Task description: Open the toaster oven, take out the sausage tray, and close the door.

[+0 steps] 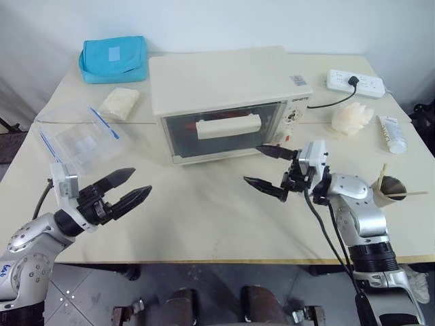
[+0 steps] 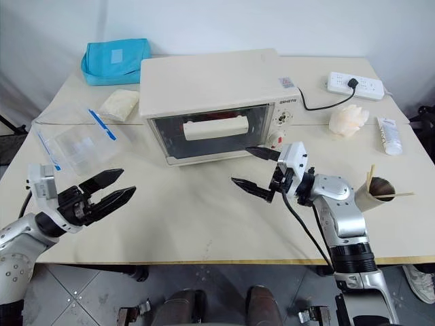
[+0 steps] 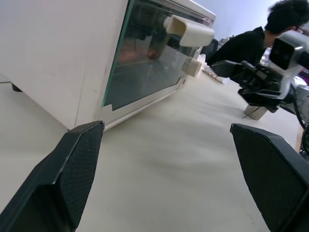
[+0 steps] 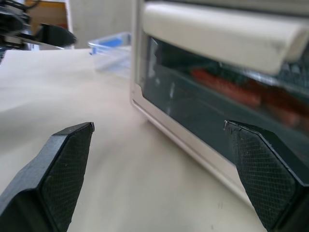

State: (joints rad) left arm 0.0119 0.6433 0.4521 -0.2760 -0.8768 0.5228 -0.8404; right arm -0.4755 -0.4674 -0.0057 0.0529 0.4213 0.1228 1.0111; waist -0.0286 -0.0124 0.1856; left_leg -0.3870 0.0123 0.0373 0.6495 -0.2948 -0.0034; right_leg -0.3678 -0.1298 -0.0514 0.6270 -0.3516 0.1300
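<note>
Right tool (image 1: 267, 165): fingers spread wide, holding nothing, hovering over the worktop (image 1: 204, 217).
Left tool (image 1: 129, 187): fingers also apart, empty, well off to the other side of the right tool.
Toaster oven (image 1: 224, 81): just beyond the right tool's upper fingertip, on the worktop.
Door (image 1: 224, 129): shut, its bar handle (image 1: 229, 126) ahead of the right tool.
Sausage tray (image 4: 241, 92): inside, red sausages dim behind the glass.

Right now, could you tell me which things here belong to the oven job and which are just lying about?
For the job: toaster oven, its door, sausages behind the glass.

Lying about: blue pouch, plastic bags, power strip, tube, paper cup.
</note>
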